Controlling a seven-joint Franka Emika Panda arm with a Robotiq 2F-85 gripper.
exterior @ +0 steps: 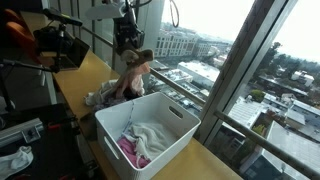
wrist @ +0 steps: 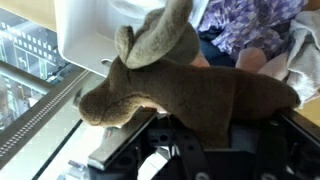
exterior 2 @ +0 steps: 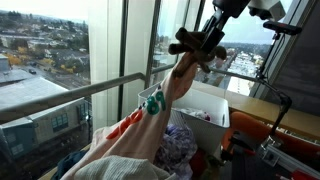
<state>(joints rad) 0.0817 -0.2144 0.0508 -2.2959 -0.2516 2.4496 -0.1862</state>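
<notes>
My gripper (exterior: 128, 42) hangs in the air, shut on a brown plush toy (exterior: 134, 72) that dangles from it over a heap of clothes (exterior: 104, 95) on the wooden counter. A long tan strip hangs below the gripper (exterior 2: 196, 46) in an exterior view. In the wrist view the brown plush toy lies across the jaws of the gripper (wrist: 190, 138) and hides the fingertips. The white laundry basket (exterior: 182, 128) stands just beside the heap, with white and pink clothes inside.
The wooden counter (exterior: 92, 68) runs along a tall window with a metal rail (exterior 2: 70, 92). Purple floral fabric (wrist: 250, 20) lies beside the basket wall (wrist: 88, 28). Camera gear (exterior: 55, 45) stands at the counter's far end. More clothes (exterior 2: 120, 150) are piled in the foreground.
</notes>
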